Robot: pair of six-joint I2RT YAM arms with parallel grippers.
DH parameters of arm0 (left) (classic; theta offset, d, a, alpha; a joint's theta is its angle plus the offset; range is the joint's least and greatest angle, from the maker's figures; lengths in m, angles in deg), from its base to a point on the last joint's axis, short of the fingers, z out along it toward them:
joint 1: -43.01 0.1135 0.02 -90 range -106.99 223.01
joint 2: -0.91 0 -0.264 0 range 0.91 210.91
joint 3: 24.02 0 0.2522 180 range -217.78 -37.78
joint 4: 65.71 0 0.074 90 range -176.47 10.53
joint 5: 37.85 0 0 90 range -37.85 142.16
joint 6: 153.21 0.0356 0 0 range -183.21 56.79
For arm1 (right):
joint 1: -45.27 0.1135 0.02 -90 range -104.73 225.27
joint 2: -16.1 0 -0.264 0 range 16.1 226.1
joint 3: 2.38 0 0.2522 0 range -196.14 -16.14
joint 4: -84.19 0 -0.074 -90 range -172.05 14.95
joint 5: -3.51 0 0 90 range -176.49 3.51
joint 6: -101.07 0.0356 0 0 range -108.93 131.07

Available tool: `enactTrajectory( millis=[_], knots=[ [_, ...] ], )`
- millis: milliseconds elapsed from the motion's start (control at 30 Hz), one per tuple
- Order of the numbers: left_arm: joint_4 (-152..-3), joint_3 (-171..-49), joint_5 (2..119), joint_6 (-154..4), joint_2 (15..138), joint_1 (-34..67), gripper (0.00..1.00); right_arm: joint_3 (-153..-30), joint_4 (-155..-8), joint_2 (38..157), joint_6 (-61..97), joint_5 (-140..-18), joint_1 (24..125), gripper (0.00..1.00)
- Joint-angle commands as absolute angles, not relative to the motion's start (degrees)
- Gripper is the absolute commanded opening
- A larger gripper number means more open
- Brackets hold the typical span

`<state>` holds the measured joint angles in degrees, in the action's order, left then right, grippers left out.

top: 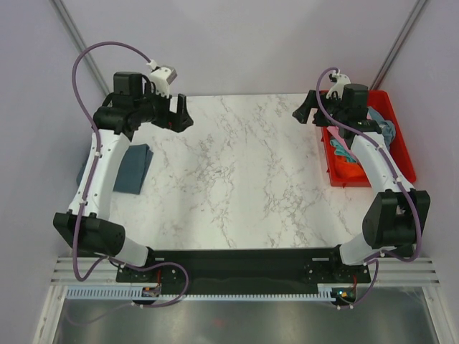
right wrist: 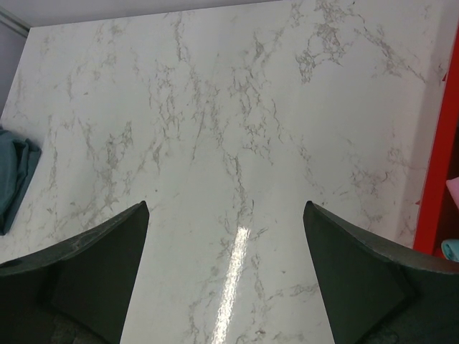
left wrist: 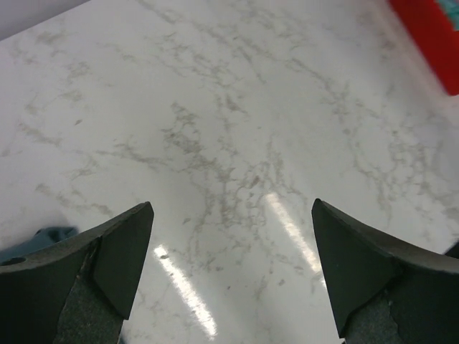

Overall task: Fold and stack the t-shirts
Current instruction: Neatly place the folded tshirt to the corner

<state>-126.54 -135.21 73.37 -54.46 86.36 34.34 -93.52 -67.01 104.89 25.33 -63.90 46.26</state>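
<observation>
1. L gripper [top: 187, 112] – spread wide, grips nothing. Hangs over far-left part of table [top: 237, 179], tips toward centre.
2. L wrist view: L gripper [left wrist: 231, 208] w/ only bare marble btw its dark fingers [left wrist: 122, 251]; corner of red bin [left wrist: 430, 32] at top R.
3. R gripper [top: 302, 107] – also wide apart, nothing held. Hangs over far-right part of table, just beside red bin [top: 407, 154], facing L gripper across the top.
4. R wrist view: R gripper [right wrist: 225, 206], again only marble btw fingers [right wrist: 107, 265].
5. Slate-blue shirt [top: 134, 168] – lies folded in a narrow rectangle at L edge of table, on near side of L gripper and apart from it. L arm's white link crosses its L edge in top view.
6. Same slate-blue shirt [right wrist: 14, 179] shows as a folded edge at far L of R wrist view, and as a small bit of slate-blue shirt [left wrist: 46, 235] by L finger in L wrist view.
7. Red bin – sits at R edge of table, long side running near-to-far, R arm passing above it. Holds other shirts, unfolded and bunched: teal shirt [top: 385, 132] at far end, aqua cloth [top: 341, 149] by inner wall, orange shirt [top: 351, 172] toward near end.
8. R wrist view: red bin [right wrist: 434, 208] wall along R edge, w/ sliver of pink cloth [right wrist: 453, 188] and aqua cloth [right wrist: 450, 249] inside.
</observation>
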Motion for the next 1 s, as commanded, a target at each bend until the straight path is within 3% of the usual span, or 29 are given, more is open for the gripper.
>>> enactTrajectory(
  millis=[0,133,267,367,600,700,867,933,967],
  knots=[
    [-126.8,-138.7,93.8,-62.2,85.5,36.8,0.99,-93.7,-68.6,104.3,26.2,-63.0,45.8,0.98],
    [-122.5,-136.4,104.2,-71.5,86.3,41.2,0.99,-93.1,-68.6,103.9,26.5,-62.8,45.6,0.98],
    [-120.5,-135.5,106.7,-74.1,87.1,42.9,0.99,-92.6,-68.8,103.7,26.5,-62.8,45.5,0.98],
    [-120.8,-135.7,101.1,-71.3,86.5,42.8,0.99,-92.4,-68.8,103.8,26.5,-62.7,45.5,0.98],
    [-123.5,-136.4,56.2,-56.1,84.8,37.2,0.99,-93.2,-69.0,104.6,26.6,-62.7,45.6,0.98],
    [-123.4,-136.1,45.6,-52.7,85.7,37.0,0.99,-93.3,-69.0,105.0,26.7,-62.6,45.5,0.98],
    [-123.2,-135.2,42.2,-51.2,85.9,37.0,0.99,-93.2,-69.1,105.2,26.8,-62.6,45.6,0.98],
    [-123.1,-135.2,49.0,-53.3,85.4,37.6,0.99,-93.1,-69.2,105.2,27.0,-62.6,45.6,0.98],
    [-122.8,-135.1,58.0,-55.5,84.4,38.7,0.99,-93.0,-69.3,105.2,27.0,-62.6,45.6,0.98]
  ],
)
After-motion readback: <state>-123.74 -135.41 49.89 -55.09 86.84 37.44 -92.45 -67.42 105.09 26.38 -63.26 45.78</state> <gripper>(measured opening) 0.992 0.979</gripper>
